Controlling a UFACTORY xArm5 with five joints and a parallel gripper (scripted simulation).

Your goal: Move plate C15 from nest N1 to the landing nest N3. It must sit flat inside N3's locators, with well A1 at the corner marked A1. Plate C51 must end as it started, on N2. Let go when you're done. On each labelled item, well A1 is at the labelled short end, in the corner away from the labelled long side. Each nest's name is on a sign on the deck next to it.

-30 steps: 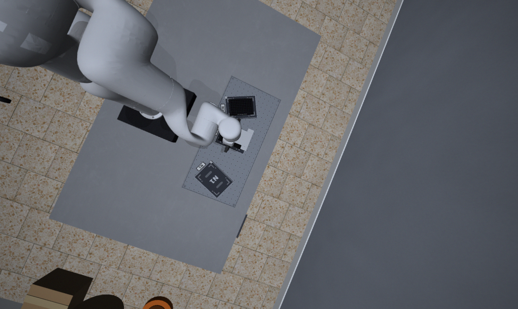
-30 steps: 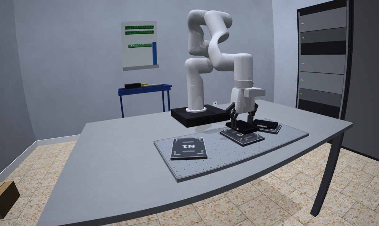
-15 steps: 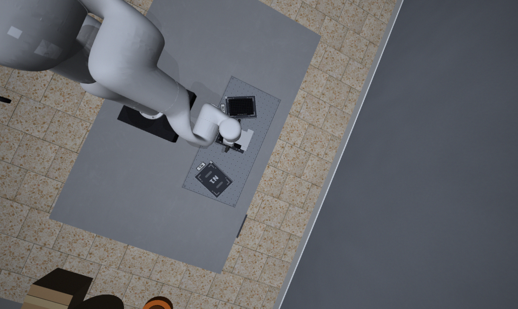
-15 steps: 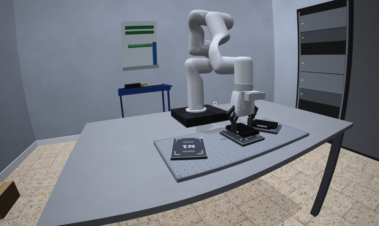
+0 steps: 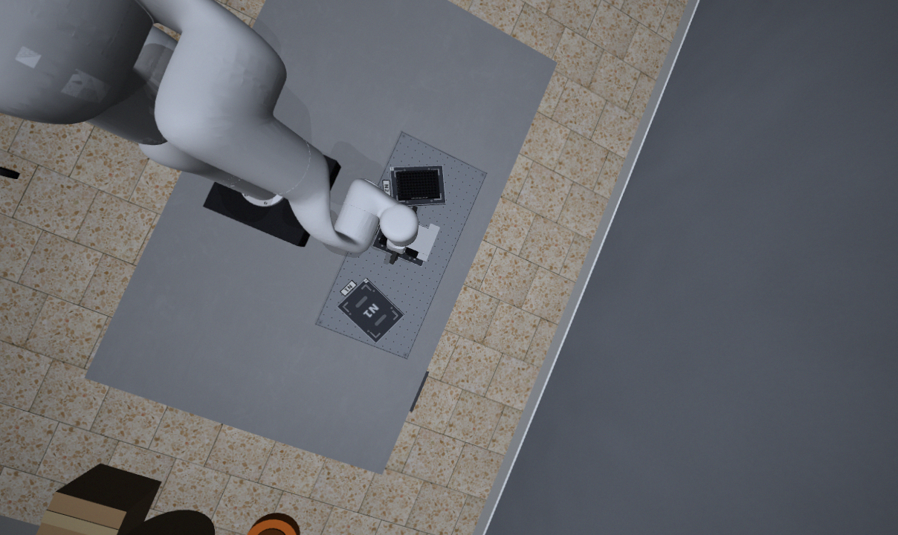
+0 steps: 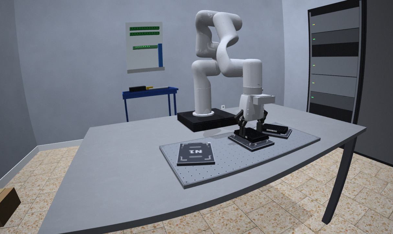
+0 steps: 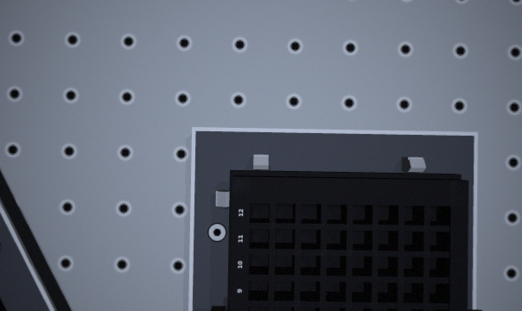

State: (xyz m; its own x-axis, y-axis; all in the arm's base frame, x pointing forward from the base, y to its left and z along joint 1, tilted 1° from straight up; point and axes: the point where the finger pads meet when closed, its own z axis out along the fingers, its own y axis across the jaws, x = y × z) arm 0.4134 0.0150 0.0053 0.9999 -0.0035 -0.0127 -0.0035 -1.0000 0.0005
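Note:
My gripper (image 6: pixel 251 127) is shut on plate C15 (image 6: pixel 251 135), a black well plate, and holds it down on nest N3 (image 6: pixel 250 142) in the middle of the perforated deck. In the wrist view the plate (image 7: pixel 347 242) lies inside the nest's white outline, with grey locator blocks (image 7: pixel 261 161) just beyond its far edge and left side. Its row numbers 9 to 12 run along the left edge. Nest N1 (image 6: pixel 195 154) is bare, its label showing. Plate C51 (image 6: pixel 275 128) sits on nest N2 behind; from above it shows as a black grid (image 5: pixel 417 184).
The arm's black base (image 6: pixel 206 118) stands behind the deck. A corner of nest N2 (image 7: pixel 10 242) shows at the wrist view's lower left. A dark rack (image 6: pixel 332 66) stands right of the table, a blue cart (image 6: pixel 149 93) behind.

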